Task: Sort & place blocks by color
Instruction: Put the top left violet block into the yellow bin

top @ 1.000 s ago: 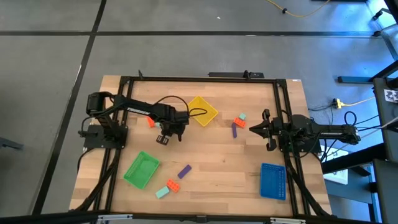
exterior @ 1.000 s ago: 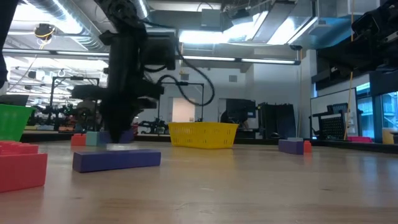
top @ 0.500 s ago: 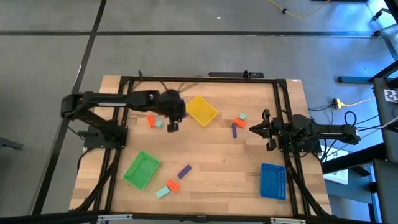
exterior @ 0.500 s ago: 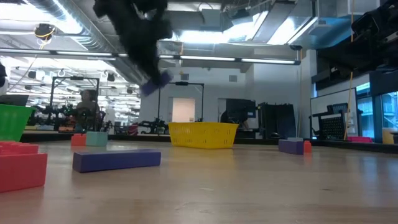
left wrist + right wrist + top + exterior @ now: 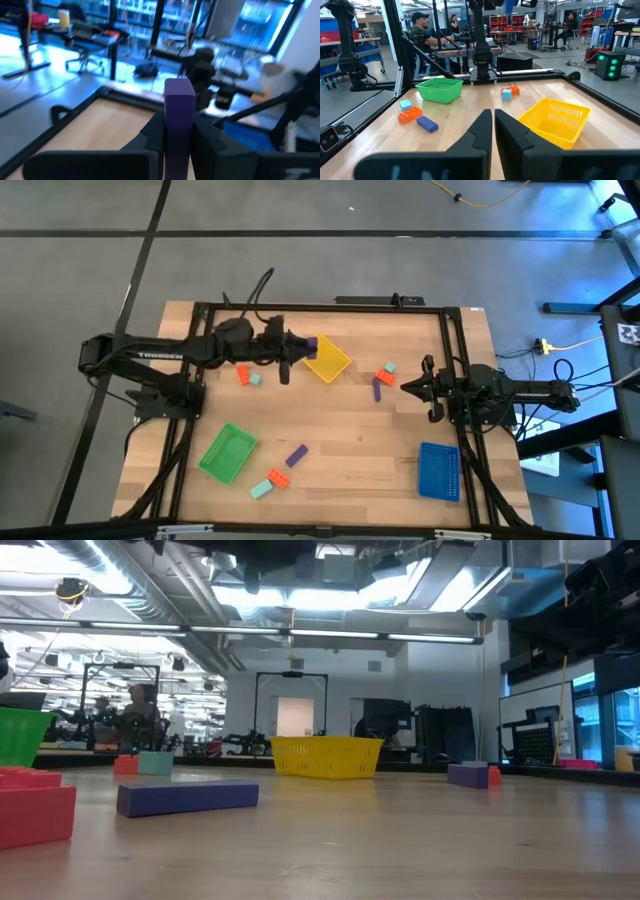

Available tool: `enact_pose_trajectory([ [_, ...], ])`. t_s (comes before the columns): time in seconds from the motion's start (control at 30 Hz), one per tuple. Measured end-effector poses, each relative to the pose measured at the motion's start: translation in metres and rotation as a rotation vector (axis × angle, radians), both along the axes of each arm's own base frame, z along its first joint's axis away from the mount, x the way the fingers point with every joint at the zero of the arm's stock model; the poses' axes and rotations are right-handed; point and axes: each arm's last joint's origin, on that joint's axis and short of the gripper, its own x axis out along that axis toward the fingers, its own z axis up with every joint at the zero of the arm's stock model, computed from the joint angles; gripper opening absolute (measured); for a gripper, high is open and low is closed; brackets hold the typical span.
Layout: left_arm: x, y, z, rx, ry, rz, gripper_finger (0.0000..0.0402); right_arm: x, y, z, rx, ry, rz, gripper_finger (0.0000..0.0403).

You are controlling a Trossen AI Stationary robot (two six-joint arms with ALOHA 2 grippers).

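Observation:
My left gripper (image 5: 300, 346) is raised high above the table, at the left edge of the yellow tray (image 5: 328, 360), and is shut on a purple block (image 5: 312, 342). The left wrist view shows that block (image 5: 179, 102) sticking out between the fingers. My right gripper (image 5: 404, 387) waits shut near the table's right side. An orange block (image 5: 241, 375) and a teal block (image 5: 255, 379) lie flat below the left arm. Another purple (image 5: 379, 388), orange (image 5: 384, 375) and teal (image 5: 390, 367) group lies near the right gripper. A third group, with a purple block (image 5: 296, 454), lies beside the green tray (image 5: 227, 452). My left gripper pinches the purple block between its two fingers (image 5: 156, 135), one on each long side (image 5: 179, 125). The fingers lie across the block and point roughly level toward the table's right. The block's free end (image 5: 179, 87) sticks out from between the fingers. It is lifted clear of the table.
A blue tray (image 5: 438, 470) lies at the near right corner. A black frame (image 5: 320, 307) runs round the table edge. The low view shows a purple block (image 5: 187, 797) and a red block (image 5: 35, 812) close by, the yellow tray (image 5: 326, 756) behind. People sit beyond the table (image 5: 422, 25).
My left gripper has risen from the table with the purple block, out of the top of the low view. It has swung toward the far edge and rightward to the yellow tray's left edge, and turned from pointing down to roughly level. The block is lifted clear.

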Motion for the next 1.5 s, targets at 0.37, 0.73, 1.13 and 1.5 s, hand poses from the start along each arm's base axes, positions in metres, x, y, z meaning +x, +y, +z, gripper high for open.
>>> enact_pose_trajectory([
  [0.37,-0.002,-0.008,-0.004,-0.053,-0.12,-0.035,0.0048,0.0,0.0,0.0,0.0,0.0,-0.001,0.0025],
  [0.73,-0.003,-0.01,0.004,-0.061,-0.2,-0.089,0.0048,0.0,0.0,0.0,-0.038,-0.001,-0.003,0.0025],
  [1.13,-0.005,0.001,0.003,-0.075,-0.187,-0.067,0.0048,-0.006,0.002,0.031,-0.103,-0.336,0.054,0.0025],
  [1.5,-0.023,-0.006,0.016,-0.034,-0.185,-0.185,0.0048,-0.032,-0.001,0.082,0.166,-0.798,0.02,0.0025],
])
